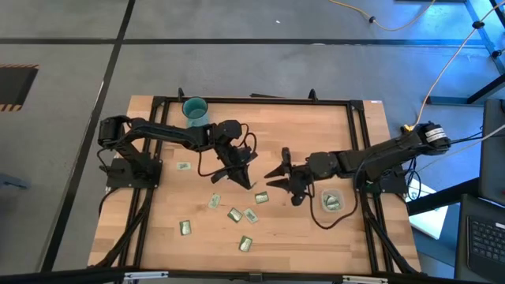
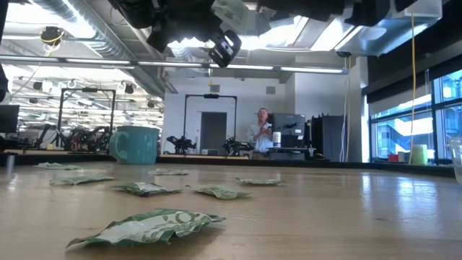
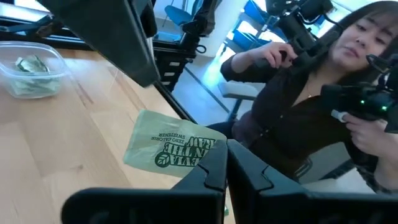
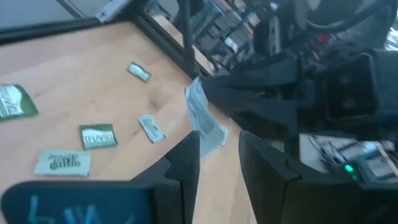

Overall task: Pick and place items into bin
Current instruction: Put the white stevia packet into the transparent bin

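Note:
My left gripper (image 1: 243, 175) is above the middle of the table, shut on a pale green foil packet (image 3: 173, 145). My right gripper (image 1: 278, 175) faces it from the right with its fingers open. In the right wrist view the held packet (image 4: 204, 119) shows edge-on just ahead of the gap between those fingers (image 4: 217, 155); I cannot tell whether they touch it. The clear bin (image 1: 331, 202) stands under the right arm with packets inside. Several more packets (image 1: 234, 214) lie flat on the near half of the table. My left gripper pinches the pale green packet by one edge (image 3: 208, 160) between its two fingers. The rest of the packet sticks out past the fingertips toward the right gripper. It is lifted clear of the table.
A teal mug (image 1: 195, 110) stands near the table's far edge. One packet (image 1: 183, 166) lies alone on the left side. A black frame (image 1: 359, 142) borders the tabletop. A person (image 3: 298, 106) sits beyond the table's near side, holding hand controllers.

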Motion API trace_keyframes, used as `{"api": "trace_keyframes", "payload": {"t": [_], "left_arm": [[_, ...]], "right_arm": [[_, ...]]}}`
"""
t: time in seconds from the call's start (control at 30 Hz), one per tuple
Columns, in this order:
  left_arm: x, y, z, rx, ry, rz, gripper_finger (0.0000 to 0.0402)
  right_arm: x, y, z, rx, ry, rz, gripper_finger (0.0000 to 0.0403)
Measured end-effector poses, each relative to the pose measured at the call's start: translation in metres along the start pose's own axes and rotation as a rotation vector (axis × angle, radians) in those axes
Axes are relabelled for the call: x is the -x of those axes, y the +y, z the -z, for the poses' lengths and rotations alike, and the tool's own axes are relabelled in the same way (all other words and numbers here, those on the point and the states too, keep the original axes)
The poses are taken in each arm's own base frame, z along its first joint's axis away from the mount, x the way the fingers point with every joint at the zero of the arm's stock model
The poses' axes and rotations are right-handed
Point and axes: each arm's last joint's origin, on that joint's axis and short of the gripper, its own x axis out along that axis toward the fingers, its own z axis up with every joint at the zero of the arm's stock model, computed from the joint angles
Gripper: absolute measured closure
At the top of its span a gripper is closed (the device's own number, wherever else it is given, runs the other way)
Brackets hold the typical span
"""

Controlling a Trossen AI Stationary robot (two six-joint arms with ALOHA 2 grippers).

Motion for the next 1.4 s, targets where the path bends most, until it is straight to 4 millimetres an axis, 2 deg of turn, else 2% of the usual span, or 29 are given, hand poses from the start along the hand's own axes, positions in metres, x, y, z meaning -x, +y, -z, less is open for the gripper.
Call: {"api": "trace_keyframes", "payload": {"t": [0.57, 0.8, 0.93, 1.3, 1.4], "left_arm": [[-0.001, -0.001, 0.0, -0.029, 0.001, 0.003, 0.0398], [-0.001, -0.002, -0.002, -0.08, -0.013, 0.015, 0.0398], [-0.001, -0.002, -0.003, -0.088, -0.014, 0.019, 0.0398], [-0.001, -0.001, -0.003, -0.118, -0.017, -0.007, 0.0398], [0.0, 0.0, -0.003, -0.149, -0.019, -0.039, 0.0396]], "right_arm": [[-0.02, -0.006, 0.015, -0.016, -0.101, -0.041, 0.0288], [-0.022, -0.008, 0.018, -0.061, -0.089, -0.042, 0.0291], [-0.022, -0.007, 0.018, -0.068, -0.089, -0.043, 0.031], [-0.021, -0.008, 0.018, -0.071, -0.094, -0.039, 0.0395], [-0.021, -0.008, 0.018, -0.072, -0.094, -0.039, 0.0398]]}}
